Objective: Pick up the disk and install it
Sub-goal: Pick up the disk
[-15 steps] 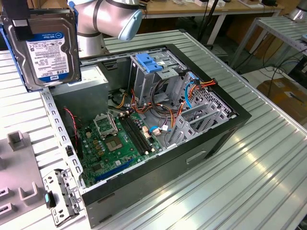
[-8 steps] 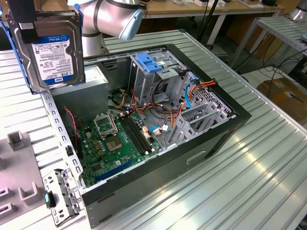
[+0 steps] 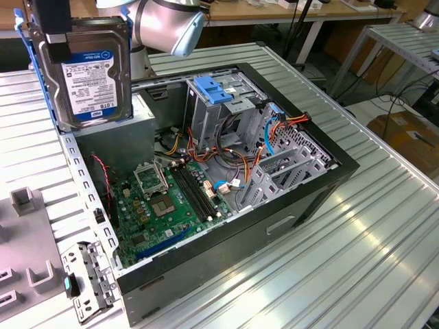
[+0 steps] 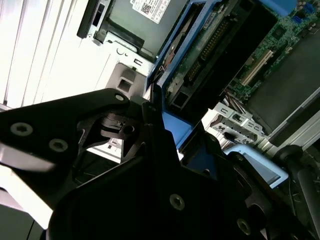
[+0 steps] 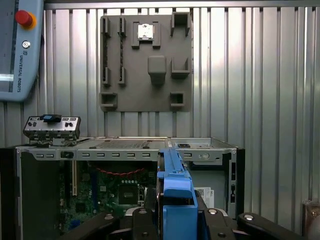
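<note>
Ribbed metal bench carries an open computer case lying on its side, with its interior facing up.

**Disk.** The disk is off the bench and raised above the case, at the corner on the exterior view's left. Its long axis stands upright and its label faces the exterior camera. In the first wrist view it shows edge-on, with a blue rail along the near edge.

**Tool.** The tool is clamped across the thin dimension of the disk, with one finger on each broad face. It grips at the upper end, so most of the disk hangs below the grip.

**Directly below.** A grey box fills this corner of the case. The lower edge of the disk is just above it, and whether the two touch cannot be judged.

**Key relation.** The drive cage, topped by a blue latch, lies toward the exterior view's right of the disk, beyond the grey box. The air between the two appears unobstructed at the height of the disk.

**Edges and clearance.** The motherboard lies low in the case floor. Orange and blue cables crowd the far side of the cage. A grey fixture plate lies on the bench outside the case wall.
</note>
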`<action>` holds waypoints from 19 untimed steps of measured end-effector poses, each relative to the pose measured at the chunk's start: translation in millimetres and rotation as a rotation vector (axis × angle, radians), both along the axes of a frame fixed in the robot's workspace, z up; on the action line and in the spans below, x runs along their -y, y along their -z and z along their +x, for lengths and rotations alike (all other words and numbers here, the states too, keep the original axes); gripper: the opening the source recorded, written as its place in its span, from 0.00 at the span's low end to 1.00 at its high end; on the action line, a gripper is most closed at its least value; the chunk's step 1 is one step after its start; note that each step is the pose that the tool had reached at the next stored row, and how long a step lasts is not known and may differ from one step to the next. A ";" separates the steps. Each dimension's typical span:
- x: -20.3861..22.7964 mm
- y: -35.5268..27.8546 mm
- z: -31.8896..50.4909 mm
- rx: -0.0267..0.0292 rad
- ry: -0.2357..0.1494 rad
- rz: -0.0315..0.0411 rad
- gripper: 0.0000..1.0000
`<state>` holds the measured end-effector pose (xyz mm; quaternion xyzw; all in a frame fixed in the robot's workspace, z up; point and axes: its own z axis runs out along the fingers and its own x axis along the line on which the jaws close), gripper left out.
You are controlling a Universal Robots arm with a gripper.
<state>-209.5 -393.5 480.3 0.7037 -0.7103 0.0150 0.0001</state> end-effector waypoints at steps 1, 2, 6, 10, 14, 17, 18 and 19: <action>0.1 0.1 2.5 0.0000 0.000 0.0001 0.37; 0.1 0.1 5.2 -0.0001 0.000 0.0000 0.37; 0.3 0.2 18.4 0.0000 0.000 0.0001 0.37; 0.4 0.3 34.8 -0.0001 0.000 0.0000 0.37; 0.4 0.5 49.7 0.0000 0.000 0.0001 0.37; 0.4 0.5 60.9 0.0001 0.000 0.0001 0.37; 0.4 0.5 66.4 0.0000 0.000 0.0001 0.37; 0.4 0.5 69.8 0.0000 0.000 0.0001 0.37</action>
